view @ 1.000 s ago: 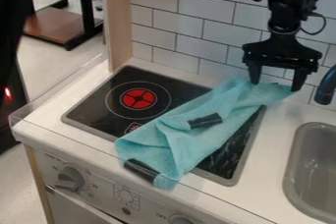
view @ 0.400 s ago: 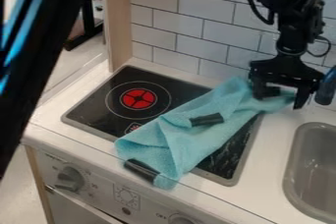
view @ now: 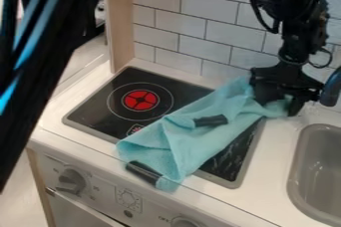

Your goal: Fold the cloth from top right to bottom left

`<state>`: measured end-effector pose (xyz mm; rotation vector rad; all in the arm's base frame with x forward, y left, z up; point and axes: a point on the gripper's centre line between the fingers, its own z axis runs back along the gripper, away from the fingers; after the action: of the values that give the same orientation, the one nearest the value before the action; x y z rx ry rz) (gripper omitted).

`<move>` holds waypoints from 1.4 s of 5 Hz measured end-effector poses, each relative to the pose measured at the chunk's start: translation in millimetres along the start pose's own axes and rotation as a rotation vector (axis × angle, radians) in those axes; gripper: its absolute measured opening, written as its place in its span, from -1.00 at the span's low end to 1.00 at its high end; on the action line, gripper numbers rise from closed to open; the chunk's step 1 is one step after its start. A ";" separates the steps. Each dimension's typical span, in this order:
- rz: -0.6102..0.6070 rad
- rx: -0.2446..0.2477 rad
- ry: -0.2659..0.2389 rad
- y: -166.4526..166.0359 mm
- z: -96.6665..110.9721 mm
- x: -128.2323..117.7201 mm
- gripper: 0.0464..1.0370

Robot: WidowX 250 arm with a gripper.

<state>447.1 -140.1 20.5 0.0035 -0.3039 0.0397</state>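
Dark blue faucet (view: 331, 89) just beside gripper (view: 277, 103); sink (view: 301, 166) near cloth (view: 180, 146).

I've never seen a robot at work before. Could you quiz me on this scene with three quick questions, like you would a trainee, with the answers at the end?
1. True or false: the turquoise cloth lies entirely inside the sink.
2. Where is the black gripper?
A) At the cloth's front end, by the oven knobs
B) At the cloth's far end, near the tiled wall
C) Over the middle of the cloth
3. Fill in the blank: the round mark inside the large ring on the black cooktop is coloured ____.

Key: 1. False; 2. B; 3. red
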 end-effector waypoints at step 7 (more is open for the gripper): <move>-0.012 -0.089 -0.110 20.4 83.0 -5.2 -0.99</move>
<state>416.6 -120.8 98.2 -0.0814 -0.4159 0.0140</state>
